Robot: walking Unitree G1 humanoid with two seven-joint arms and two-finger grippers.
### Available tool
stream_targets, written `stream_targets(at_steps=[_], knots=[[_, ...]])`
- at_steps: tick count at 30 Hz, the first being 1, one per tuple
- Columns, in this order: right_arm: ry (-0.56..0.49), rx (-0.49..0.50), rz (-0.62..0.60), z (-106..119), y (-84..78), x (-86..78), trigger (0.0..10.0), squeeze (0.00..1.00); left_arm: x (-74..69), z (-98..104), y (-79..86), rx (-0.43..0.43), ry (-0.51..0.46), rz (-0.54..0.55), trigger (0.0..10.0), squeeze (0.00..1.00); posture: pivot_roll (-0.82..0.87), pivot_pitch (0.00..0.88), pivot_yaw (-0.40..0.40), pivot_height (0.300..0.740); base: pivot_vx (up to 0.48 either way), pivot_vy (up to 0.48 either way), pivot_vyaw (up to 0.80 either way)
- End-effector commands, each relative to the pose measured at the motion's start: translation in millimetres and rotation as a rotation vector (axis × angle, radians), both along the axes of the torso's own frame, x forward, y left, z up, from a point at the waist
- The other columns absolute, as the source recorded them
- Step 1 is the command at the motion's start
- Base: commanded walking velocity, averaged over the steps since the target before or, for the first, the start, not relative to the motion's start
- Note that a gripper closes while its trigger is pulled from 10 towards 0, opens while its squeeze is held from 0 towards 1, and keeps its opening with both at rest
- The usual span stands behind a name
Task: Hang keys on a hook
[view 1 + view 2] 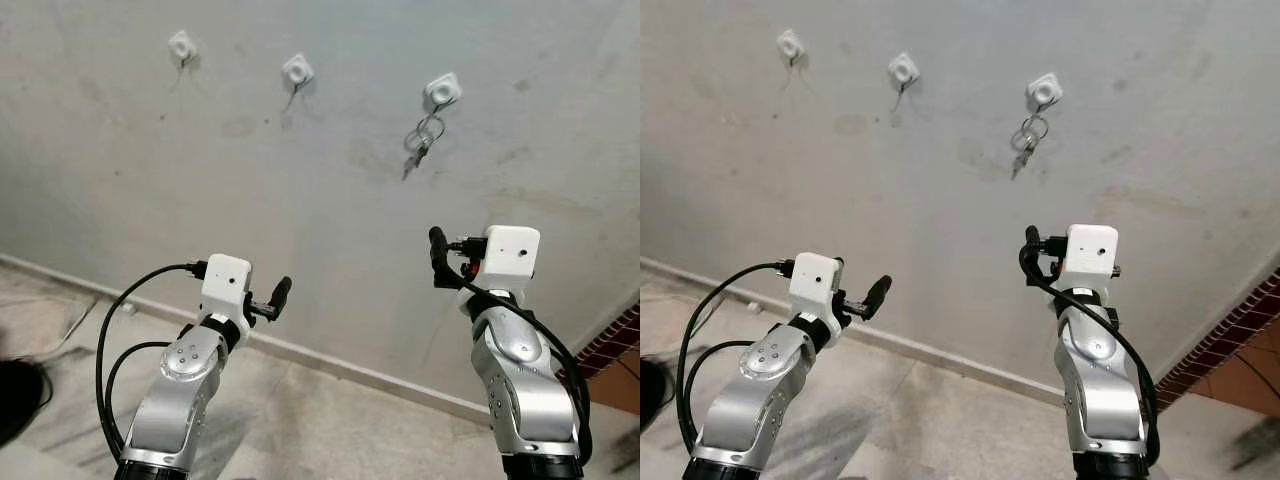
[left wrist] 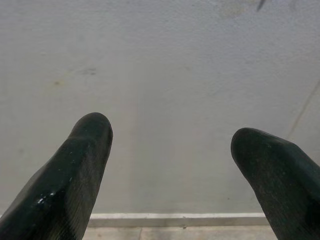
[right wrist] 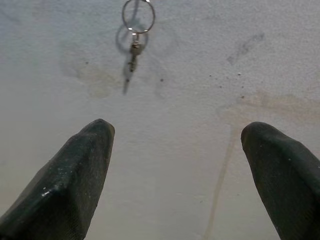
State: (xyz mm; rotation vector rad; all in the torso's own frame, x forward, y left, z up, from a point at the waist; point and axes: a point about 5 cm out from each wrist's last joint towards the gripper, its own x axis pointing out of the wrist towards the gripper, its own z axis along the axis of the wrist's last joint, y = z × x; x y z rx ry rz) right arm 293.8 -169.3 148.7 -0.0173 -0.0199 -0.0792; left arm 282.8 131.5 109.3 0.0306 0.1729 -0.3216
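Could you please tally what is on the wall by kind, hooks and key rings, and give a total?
White wall hooks: 3 (left, middle, right)
Key rings with keys: 1, hanging on the right hook
Total: 4

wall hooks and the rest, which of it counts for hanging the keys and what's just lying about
Belongs to the job:
- keys, on a ring hanging from the right hook
- right gripper, fingers open, empty, below the keys
- left gripper, fingers open, empty

Just there:
- middle hook
- left hook
- black cable
- skirting strip
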Motion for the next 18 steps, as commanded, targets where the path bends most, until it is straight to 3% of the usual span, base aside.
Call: stream_targets(at_steps=[1,18], knots=[[-0.008,0.000,0.000,2.1,-1.5,0.1,10.0,0.00,0.7,1.3,-2.3,-0.005,0.007,-0.012,10.0,0.00,0.14,0.000,-0.036,0.740,0.000,0.480,0.00],[-0.014,-0.008,0.008,3.7,-0.3,2.5,10.0,0.00,0.2,1.6,-3.5,-0.006,0.007,-0.033,10.0,0.00,0.14,0.000,-0.039,0.740,0.000,0.480,0.00]])
